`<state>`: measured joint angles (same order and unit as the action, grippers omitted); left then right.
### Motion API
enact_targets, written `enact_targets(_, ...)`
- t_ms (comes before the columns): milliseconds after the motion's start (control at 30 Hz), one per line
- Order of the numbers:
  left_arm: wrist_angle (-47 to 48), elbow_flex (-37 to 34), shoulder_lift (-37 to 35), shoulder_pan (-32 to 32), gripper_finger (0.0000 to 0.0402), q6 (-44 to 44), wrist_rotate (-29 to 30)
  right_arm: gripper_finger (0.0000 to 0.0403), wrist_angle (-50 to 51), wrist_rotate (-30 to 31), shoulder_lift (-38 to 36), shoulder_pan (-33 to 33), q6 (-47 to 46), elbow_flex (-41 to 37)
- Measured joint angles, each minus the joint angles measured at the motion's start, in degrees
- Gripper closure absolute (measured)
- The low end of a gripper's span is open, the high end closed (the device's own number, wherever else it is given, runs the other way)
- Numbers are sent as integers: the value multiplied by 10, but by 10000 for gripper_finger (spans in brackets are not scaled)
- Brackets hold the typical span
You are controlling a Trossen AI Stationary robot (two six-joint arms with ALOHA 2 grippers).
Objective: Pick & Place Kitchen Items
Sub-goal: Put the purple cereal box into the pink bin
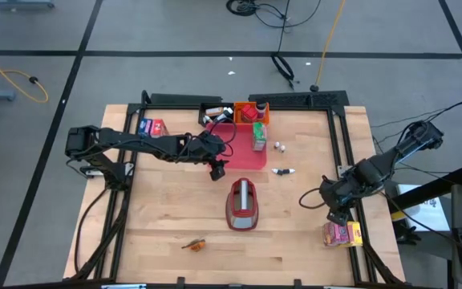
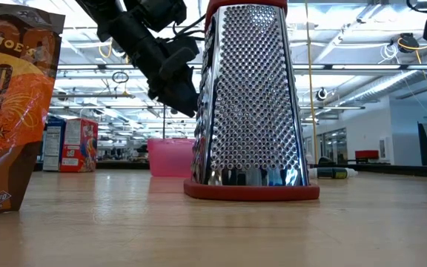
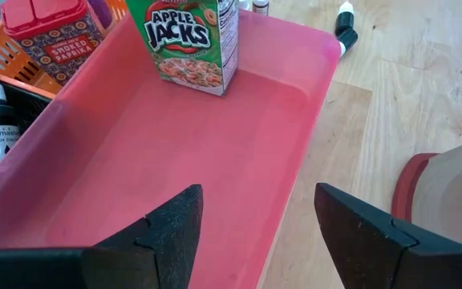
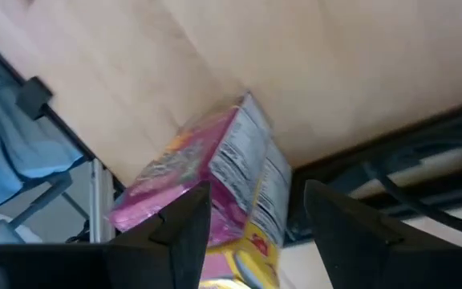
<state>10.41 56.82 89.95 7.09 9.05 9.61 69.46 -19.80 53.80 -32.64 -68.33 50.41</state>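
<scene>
My left gripper (image 1: 216, 169) (image 3: 257, 197) is open and hangs over the near-left corner of the pink tray (image 1: 245, 157) (image 3: 215, 152); the low view shows it raised (image 2: 175, 93). A green carton (image 1: 259, 138) (image 3: 191, 40) stands upright in the tray's far-right part. My right gripper (image 1: 337, 213) (image 4: 257, 189) is open just above a pink carton (image 1: 337, 234) (image 4: 195, 181) that lies beside a yellow carton (image 1: 354, 236) (image 4: 247, 253) at the table's right edge. Blue-red-white cartons (image 1: 151, 127) (image 2: 69, 144) stand at far left. An orange-brown piece (image 1: 193, 243) lies near the front edge.
A dark-red and metal grater (image 1: 243, 205) (image 2: 250, 96) stands mid-table, near my left gripper. An orange basket (image 1: 251, 112) with a red spice tin (image 3: 50, 36) sits behind the tray. Tiny white bottles (image 1: 281, 147) and a dark-capped tube (image 1: 283, 171) lie right of the tray.
</scene>
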Motion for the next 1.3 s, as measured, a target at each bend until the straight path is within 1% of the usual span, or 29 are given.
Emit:
enact_targets(167,0,0,0,0,158,1,0,209,-15,-15,-5,-32,-31,-12)
enact_targets(400,0,0,0,0,158,5,0,209,-35,-15,-6,-68,-55,-12)
enact_targets(567,-3,0,0,0,158,4,0,209,-37,-10,-10,-69,-62,-12)
enact_targets(833,-6,0,0,0,158,16,0,209,-84,-14,-17,-69,-53,-12)
enact_targets(1067,-6,0,0,0,158,20,0,209,-80,-12,-17,-101,-65,-13)
enact_targets(1200,-6,0,0,0,158,27,0,209,-87,-11,-17,-122,-74,-37)
enact_targets(1300,-7,0,0,0,158,27,0,209,-128,-17,-17,-129,-76,-64)
